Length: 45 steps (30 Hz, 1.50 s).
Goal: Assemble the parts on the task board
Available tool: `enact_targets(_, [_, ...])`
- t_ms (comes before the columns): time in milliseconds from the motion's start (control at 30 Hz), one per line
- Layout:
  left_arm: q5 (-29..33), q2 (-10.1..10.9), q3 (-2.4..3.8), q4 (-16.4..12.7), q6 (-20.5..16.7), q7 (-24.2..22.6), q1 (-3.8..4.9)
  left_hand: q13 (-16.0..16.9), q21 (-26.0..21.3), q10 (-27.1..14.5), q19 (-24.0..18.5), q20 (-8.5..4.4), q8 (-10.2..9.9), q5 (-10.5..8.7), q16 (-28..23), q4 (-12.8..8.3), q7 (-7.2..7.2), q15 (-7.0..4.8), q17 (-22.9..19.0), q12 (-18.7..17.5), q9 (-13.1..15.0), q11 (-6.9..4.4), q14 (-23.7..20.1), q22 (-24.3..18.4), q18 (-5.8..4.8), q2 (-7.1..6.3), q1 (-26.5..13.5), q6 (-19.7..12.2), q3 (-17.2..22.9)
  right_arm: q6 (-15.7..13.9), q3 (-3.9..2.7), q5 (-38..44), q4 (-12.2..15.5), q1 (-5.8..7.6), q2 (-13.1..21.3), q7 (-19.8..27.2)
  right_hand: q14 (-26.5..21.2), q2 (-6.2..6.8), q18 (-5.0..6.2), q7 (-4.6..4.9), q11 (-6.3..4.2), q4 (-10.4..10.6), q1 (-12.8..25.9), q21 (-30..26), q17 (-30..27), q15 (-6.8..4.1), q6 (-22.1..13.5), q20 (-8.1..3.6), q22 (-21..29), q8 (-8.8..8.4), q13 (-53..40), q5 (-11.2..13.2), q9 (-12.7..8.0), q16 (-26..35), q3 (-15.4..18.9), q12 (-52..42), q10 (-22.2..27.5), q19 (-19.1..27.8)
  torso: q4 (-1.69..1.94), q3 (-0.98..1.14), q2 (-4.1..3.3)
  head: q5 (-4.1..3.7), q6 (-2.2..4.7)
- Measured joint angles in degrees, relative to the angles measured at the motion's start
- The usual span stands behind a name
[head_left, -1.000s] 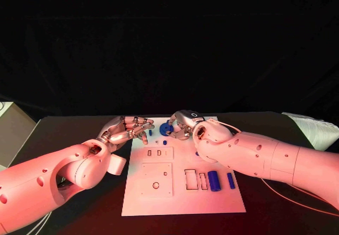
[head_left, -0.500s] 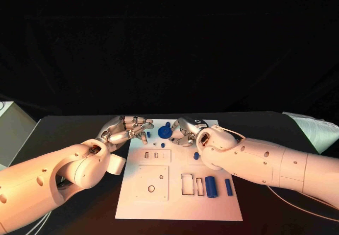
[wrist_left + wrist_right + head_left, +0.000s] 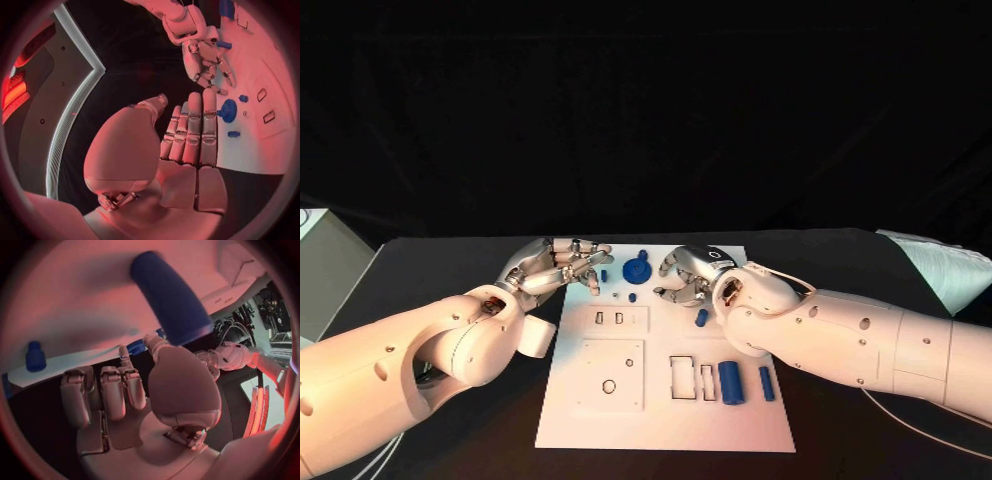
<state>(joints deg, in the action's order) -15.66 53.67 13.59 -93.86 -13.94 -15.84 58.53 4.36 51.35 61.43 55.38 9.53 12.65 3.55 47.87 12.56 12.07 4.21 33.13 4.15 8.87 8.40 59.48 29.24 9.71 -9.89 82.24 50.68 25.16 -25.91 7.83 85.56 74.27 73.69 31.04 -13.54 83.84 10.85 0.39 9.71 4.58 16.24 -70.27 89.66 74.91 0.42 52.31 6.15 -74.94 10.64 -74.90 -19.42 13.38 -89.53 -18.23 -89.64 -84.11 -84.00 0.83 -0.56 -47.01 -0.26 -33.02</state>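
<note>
The far right part of the task board (image 3: 589,400) is hidden behind the right hand (image 3: 687,275), whose fingers are curled inward with nothing seen in them, beside the blue disc (image 3: 638,267) lying free on the board. The left hand (image 3: 563,263) is held at the board's far left corner, fingers apart and grasping nothing. No writing can be made out; the black table (image 3: 444,270) is backed by darkness
</note>
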Motion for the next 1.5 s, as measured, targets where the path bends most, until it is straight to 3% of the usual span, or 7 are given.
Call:
enact_targets(200, [-0.01,-0.04,-0.01,0.32,0.0,0.0,-0.01,0.0,0.0,-0.12,0.0,0.0,0.0,0.0,0.0,-0.11,0.0,0.0,-0.04,0.0,0.0,0.12,0.0,0.03,0.0,0.0,0.0,0.0,0.11,-1.46,-0.33,-0.68,1.35,1.16,1.91,0.33,0.0,0.34,0.0,0.0,0.0,-0.2,-0.34,0.0,0.0,0.0,0.0,0.0,0.0,0.0,0.0,0.0,-0.01,0.0,0.2,0.0,0.0,0.0,-0.1,0.05,0.1,-0.16,0.26])
enact_targets(667, [-0.02,-0.73,-0.01,1.8,0.01,-0.04,-0.03,0.01,0.23,-0.2,0.0,0.0,0.0,0.0,0.0,-0.16,0.0,0.0,-0.07,0.0,0.0,0.2,0.0,0.05,0.0,0.0,0.0,0.0,0.16,-3.58,-1.12,-7.2,5.93,4.83,7.19,3.86,0.0,1.15,0.0,0.0,0.0,-0.48,-1.17,0.0,0.02,0.0,0.0,0.0,0.01,0.0,-0.04,0.36,0.0,0.0,0.22,0.0,0.0,0.0,-0.51,0.43,0.79,-0.29,0.4])
enact_targets(967, [-0.01,-1.12,-0.02,2.43,0.04,-0.04,-0.17,0.01,0.23,-0.2,-0.41,-0.01,0.0,0.0,0.0,-0.31,0.0,0.0,-0.21,0.0,0.02,0.2,-0.43,0.12,0.01,0.0,0.0,0.0,0.31,-3.24,-1.16,-15.0,8.03,6.38,13.81,7.9,0.0,1.56,0.0,0.0,0.0,-3.23,-5.93,0.0,0.04,0.0,0.0,0.0,0.02,-0.25,-0.03,1.83,-0.14,0.0,-0.95,0.0,0.0,0.0,-1.01,0.58,1.38,-0.66,0.24])
enact_targets(1167, [-0.01,-1.31,-0.02,2.48,0.06,-0.04,-0.31,0.28,0.62,0.9,-0.83,0.0,0.0,0.0,0.0,-0.47,0.0,0.0,-0.29,0.54,0.14,-0.16,-0.43,0.22,0.01,0.0,0.0,0.0,0.47,-2.36,-0.81,-17.71,9.01,5.87,18.26,9.98,0.0,1.91,0.0,0.2,0.0,-4.71,-8.37,0.0,0.04,0.0,0.2,0.0,0.02,-0.25,-0.03,2.13,-0.19,0.0,-1.64,0.36,0.0,0.0,-1.37,0.76,1.79,-1.09,0.1])
enact_targets(1500, [-0.01,-1.32,-0.02,2.57,0.06,-0.1,-0.56,0.46,0.62,1.56,-0.83,0.0,0.0,0.0,0.0,-0.64,0.0,0.0,-0.34,0.89,0.14,-0.31,-0.42,0.31,0.01,0.0,0.0,0.0,0.63,-0.61,-0.44,-18.44,8.31,2.8,21.7,11.26,0.19,2.89,0.0,0.5,0.26,-5.82,-9.39,0.0,0.03,0.19,-0.13,0.05,0.03,-1.13,-0.02,4.02,-0.58,0.0,-1.32,1.99,0.15,0.0,-2.14,1.07,2.42,-1.35,-0.35])
